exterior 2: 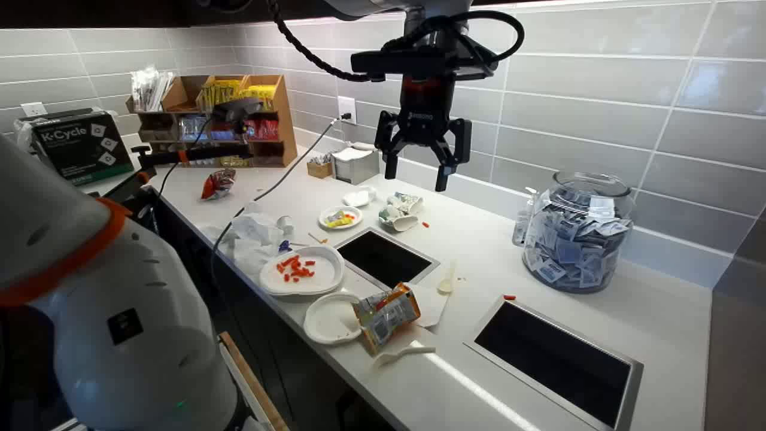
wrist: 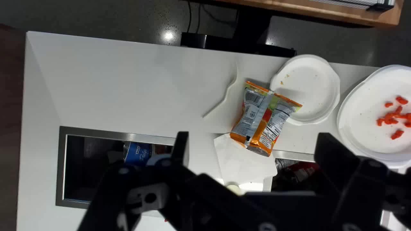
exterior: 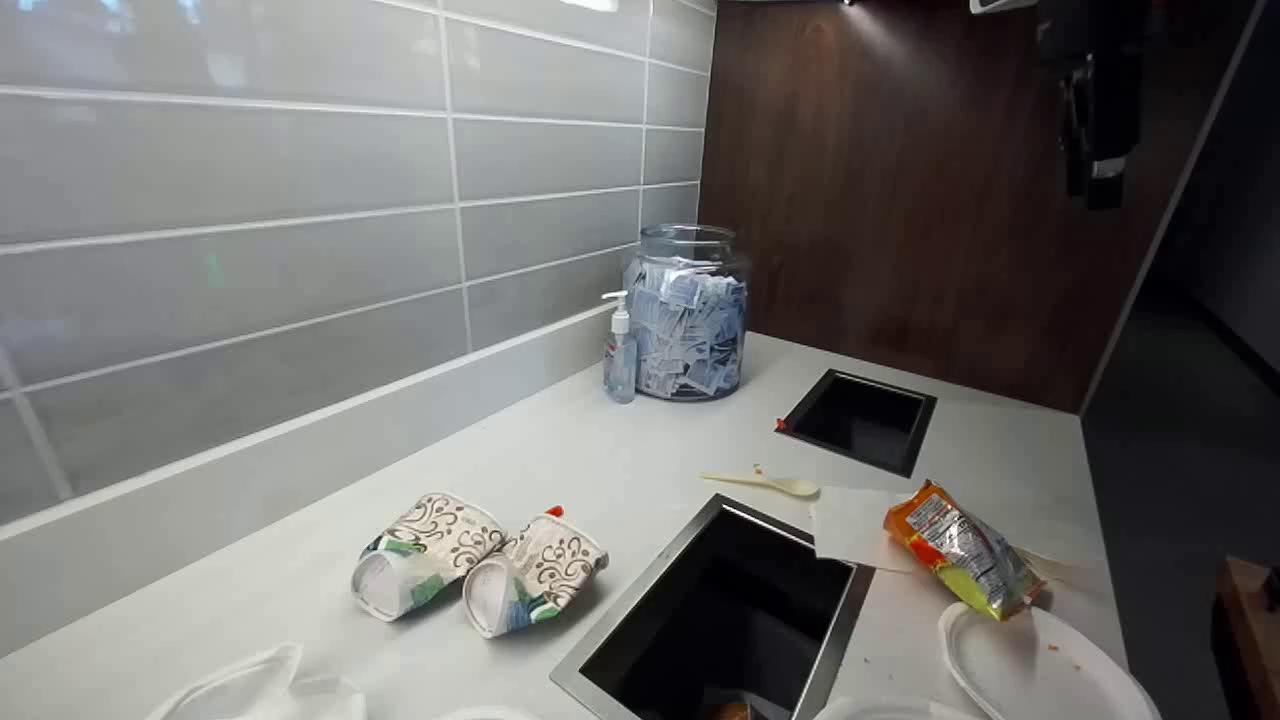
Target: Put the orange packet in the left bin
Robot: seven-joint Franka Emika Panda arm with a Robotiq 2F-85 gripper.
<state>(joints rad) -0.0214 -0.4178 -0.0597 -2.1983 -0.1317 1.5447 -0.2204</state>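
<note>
**Orange packet [wrist: 263, 118] lies low as gripper [exterior 2: 416, 176] hangs high, jaws apart**

The black gripper hangs at the upper center of an exterior view, its jaws parted, gray tile wall [exterior 2: 568, 108] showing between the tips. In the wrist view its two fingers [wrist: 180, 149] stand well apart across the lower half of the frame.

The orange packet, printed panels facing up, lies on a white counter [wrist: 128, 86] right of center in the wrist view; both exterior views show it too, well below the gripper. One end overlaps the rim of a white plate [wrist: 308, 93], the other a sheet of white paper [wrist: 240, 165]. A pale utensil [wrist: 226, 95] lies just beside it, to the left.

Also in the wrist view, a metal-rimmed bin [wrist: 61, 166] set into the counter, blue packaging [wrist: 138, 153] inside, lies at lower left; another bin [wrist: 293, 156], partly hidden by the gripper, shows red packaging [wrist: 301, 171] at lower right. Which of the two the task calls left cannot be told.

At the right edge, orange-red pieces of food [wrist: 390, 119] sit on a second plate [wrist: 358, 128]. At the center of an exterior view, a glass jar [exterior: 690, 245] packed with sachets [exterior: 690, 330] stands beside a pump bottle [exterior: 620, 365]; two paper cups [exterior: 430, 555] lie on their sides at lower left.
</note>
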